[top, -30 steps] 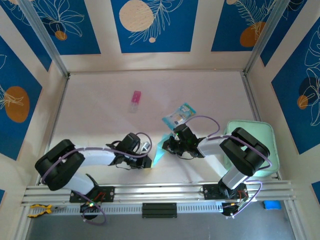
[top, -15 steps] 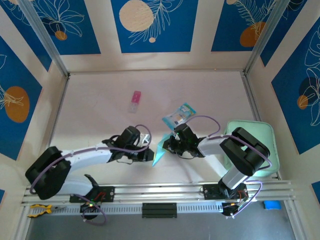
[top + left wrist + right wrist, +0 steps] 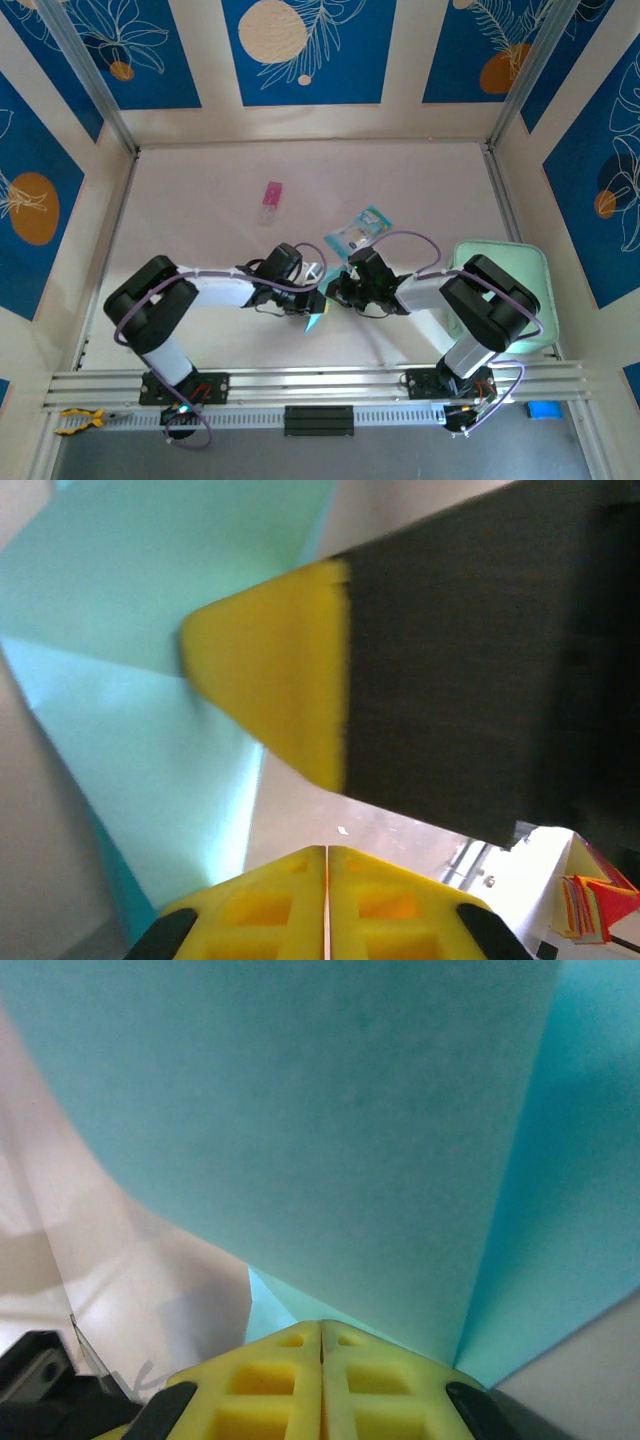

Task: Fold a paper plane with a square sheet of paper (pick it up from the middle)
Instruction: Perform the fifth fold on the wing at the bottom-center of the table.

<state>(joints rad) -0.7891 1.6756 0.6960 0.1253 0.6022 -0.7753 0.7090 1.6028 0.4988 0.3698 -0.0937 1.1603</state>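
Both pincers are closed. The right gripper (image 3: 334, 292) pinches the square sheet of paper (image 3: 300, 1110), which rises just ahead of its fingertips. The left gripper (image 3: 312, 301) is shut with the sheet ahead and to its left; whether it grips the sheet is unclear. One diagonal crease shows but no dart yet, so most folds seemingly remain. The left wrist view reveals that crease and the right pincer's yellow pad (image 3: 270, 680) at the paper. Overhead, cyan slivers peek out between the grippers.
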